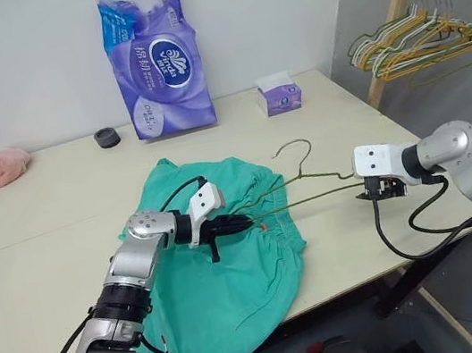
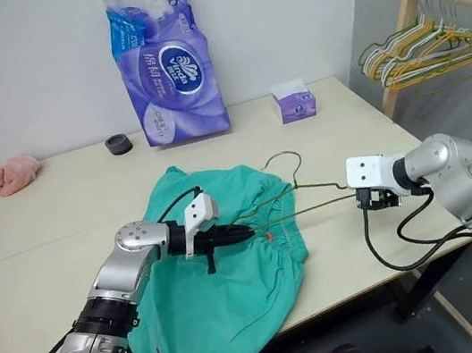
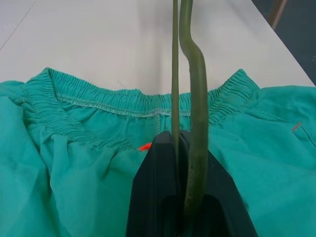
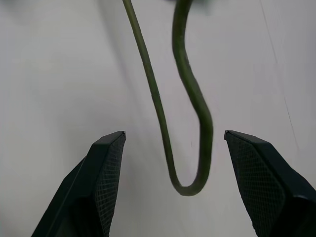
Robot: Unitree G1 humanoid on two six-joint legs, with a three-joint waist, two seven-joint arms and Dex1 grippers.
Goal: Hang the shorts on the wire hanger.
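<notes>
The wire hanger [image 1: 310, 184] was pinched by the left gripper [image 1: 242, 222] above the shorts [image 1: 226, 278], apparently for threading. The right gripper [image 4: 170, 182] was spread wide around its corner, gripping nothing.

shorts [image 1: 229, 295]: teal-green, gathered waistband, spread crumpled at lower centre, draped over the table's near edge
wire hanger [image 1: 297, 186]: olive-brown, thin, held above the shorts' upper right, at frame centre
</notes>
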